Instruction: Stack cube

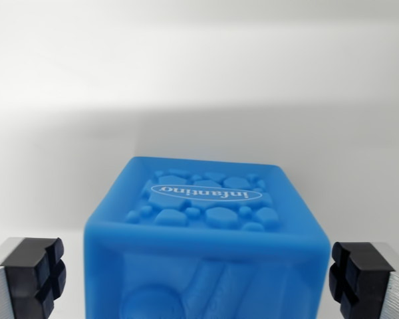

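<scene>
1. Right now the blue cube (206, 232) fills the lower middle of the frame, standing upright on a plain white desk (199, 86), with its top face tilted toward the camera.
2. That top face carries raised pebble shapes and a white oval label (205, 193) reading "infantino", seen upside down from this angle.
3. The claw (205, 279) is spread wide: one black pad (34, 276) sits at the lower left corner of the frame and the other at the lower right, each clear of the cube's sides with a gap of white showing between pad and cube.
4. Nothing is pinched; the cube simply stands between the two pads.
5. This placing looks deliberate to me. With the cube centred between the pads, the claw seems lined up to close on its two opposite side walls, which would suit picking it up for stacking.
6. Whether the pads are low enough to catch the cube's sides well is hard to judge, since the frame cuts them off at the bottom.
7. The cube's front face (206, 286) shows raised shapes, a rounded bump and some slanted ridges, but the lower part is cut off, so the pattern cannot be read.
8. No second cube is in view; where this one is to be stacked cannot be told from here.
9. The upper part of the frame is bright and blank, with a soft grey shadow band across the middle.
</scene>
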Controlling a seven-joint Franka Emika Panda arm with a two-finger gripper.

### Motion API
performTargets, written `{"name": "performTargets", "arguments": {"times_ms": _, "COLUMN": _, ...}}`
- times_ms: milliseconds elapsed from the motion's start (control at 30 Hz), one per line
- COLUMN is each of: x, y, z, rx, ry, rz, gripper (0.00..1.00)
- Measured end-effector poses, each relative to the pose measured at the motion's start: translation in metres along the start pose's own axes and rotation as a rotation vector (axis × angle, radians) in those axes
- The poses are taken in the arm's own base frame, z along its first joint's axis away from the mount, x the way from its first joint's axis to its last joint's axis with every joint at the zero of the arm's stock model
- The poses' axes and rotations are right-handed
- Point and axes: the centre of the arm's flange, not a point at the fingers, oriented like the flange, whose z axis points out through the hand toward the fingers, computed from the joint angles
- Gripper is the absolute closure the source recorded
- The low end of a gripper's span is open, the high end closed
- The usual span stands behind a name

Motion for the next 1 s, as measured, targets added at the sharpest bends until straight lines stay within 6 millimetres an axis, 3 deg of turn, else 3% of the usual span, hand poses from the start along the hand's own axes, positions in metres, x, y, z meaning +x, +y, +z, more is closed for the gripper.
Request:
{"name": "performTargets", "arguments": {"times_ms": 233, "x": 0.0, "y": -0.0001, "z": 0.0075, "rx": 0.0, "ry": 0.0, "rz": 0.0, "gripper": 0.0}}
{"name": "performTargets", "arguments": {"times_ms": 267, "x": 0.0, "y": -0.0001, "z": 0.0078, "rx": 0.0, "ry": 0.0, "rz": 0.0, "gripper": 1.0}}
{"name": "performTargets", "arguments": {"times_ms": 1000, "x": 0.0004, "y": -0.0006, "z": 0.0076, "rx": 0.001, "ry": 0.001, "rz": 0.0, "gripper": 1.0}}
